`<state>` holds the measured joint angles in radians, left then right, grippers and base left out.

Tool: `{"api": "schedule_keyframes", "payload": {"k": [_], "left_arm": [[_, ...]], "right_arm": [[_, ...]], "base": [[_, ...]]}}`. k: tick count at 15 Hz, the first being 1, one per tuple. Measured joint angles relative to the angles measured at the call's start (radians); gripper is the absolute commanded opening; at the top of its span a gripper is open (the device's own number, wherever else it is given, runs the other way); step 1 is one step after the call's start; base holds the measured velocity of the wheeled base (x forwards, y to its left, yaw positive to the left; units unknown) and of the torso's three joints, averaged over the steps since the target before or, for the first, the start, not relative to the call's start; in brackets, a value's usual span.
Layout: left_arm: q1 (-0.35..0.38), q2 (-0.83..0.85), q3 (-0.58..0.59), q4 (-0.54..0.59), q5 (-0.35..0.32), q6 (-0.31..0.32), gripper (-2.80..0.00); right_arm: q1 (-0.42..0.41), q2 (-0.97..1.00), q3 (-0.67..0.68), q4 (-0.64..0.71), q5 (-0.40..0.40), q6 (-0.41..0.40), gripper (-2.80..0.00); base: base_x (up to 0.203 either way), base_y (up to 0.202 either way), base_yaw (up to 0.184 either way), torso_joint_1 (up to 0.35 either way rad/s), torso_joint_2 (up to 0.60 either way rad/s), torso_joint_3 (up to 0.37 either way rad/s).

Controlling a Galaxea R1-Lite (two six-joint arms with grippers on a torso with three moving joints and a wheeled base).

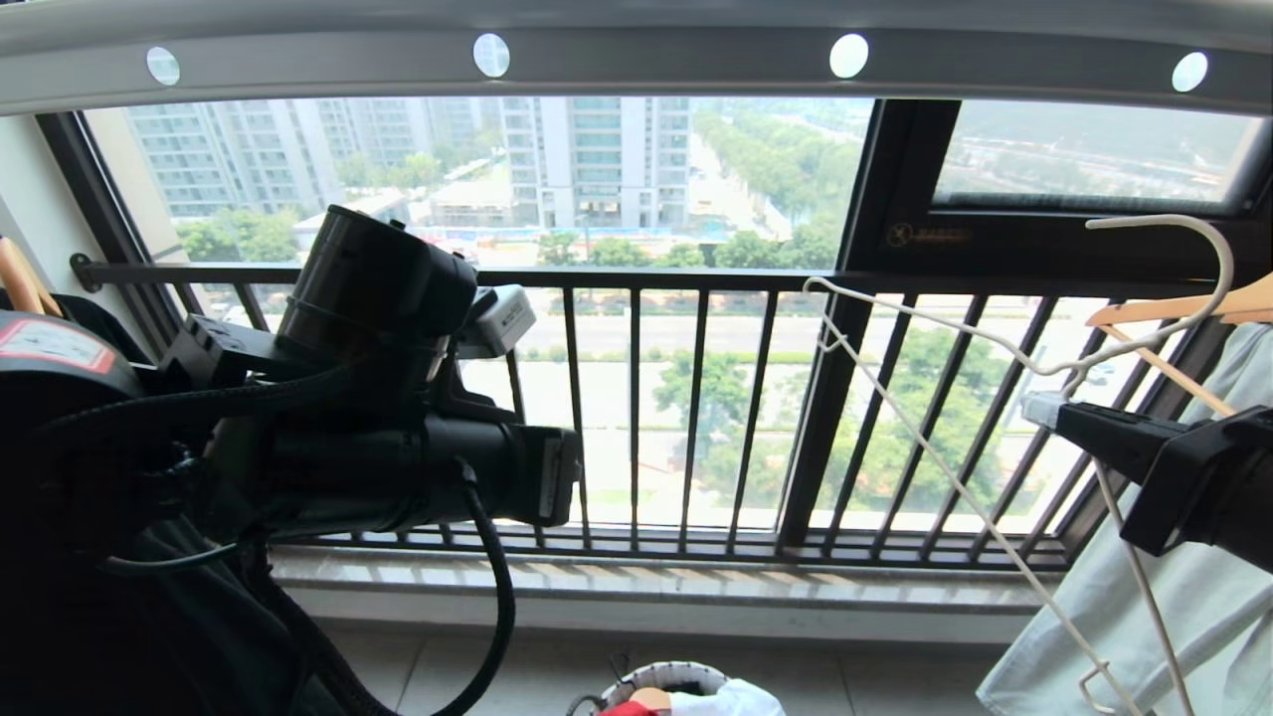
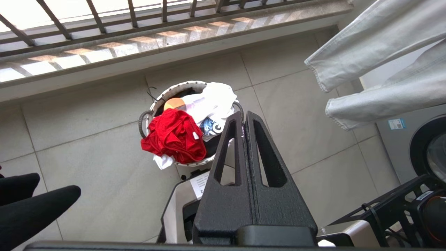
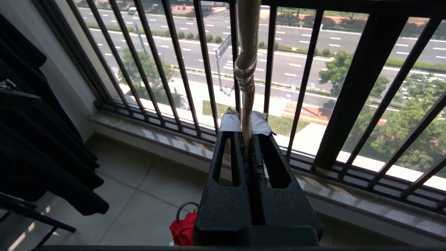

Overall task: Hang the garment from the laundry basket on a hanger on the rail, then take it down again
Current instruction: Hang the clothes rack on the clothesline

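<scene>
Basket (image 2: 190,85) first: I see the round laundry basket w/ its black-and-white woven rim on the floor tiles, red T-shirt (image 2: 174,137) bunched on top and spilling over the rim, white cloth beside it. Left gripper (image 2: 244,118) hangs well above it, fingers pressed together, nothing between them. In head view the basket is cut off at the bottom edge, and I can't read any print on the shirt. Right gripper (image 3: 246,127) is pinching the thin whitish wire hanger (image 1: 935,328) just below its twisted neck, hanger tilted in front of the dark railing (image 1: 636,408), hook clear below the grey rail (image 1: 636,60) w/ round holes. Left arm is folded close, hiding much of the head view's left; right arm reaches in from the right.
</scene>
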<state>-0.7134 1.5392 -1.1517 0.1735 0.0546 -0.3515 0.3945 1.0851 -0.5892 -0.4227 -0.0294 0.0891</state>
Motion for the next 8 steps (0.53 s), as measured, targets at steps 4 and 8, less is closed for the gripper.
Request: {"api": "schedule_keyframes", "payload": {"k": [4,8], "left_arm": [[0.0,-0.053,0.008,-0.001,0.001,0.007,-2.8],[0.003,-0.108,0.018,-0.003,0.006,0.045,-2.8]], "right_arm": [[-0.005,-0.076,-0.096,0.116,-0.048,-0.024,-2.8],[-0.069,-0.053,-0.208,0.175,-0.086,-0.043,-2.8]], "base": [[0.0,0.0,0.0,0.0,0.0,0.0],[0.0,0.0,0.0,0.0,0.0,0.0]]}}
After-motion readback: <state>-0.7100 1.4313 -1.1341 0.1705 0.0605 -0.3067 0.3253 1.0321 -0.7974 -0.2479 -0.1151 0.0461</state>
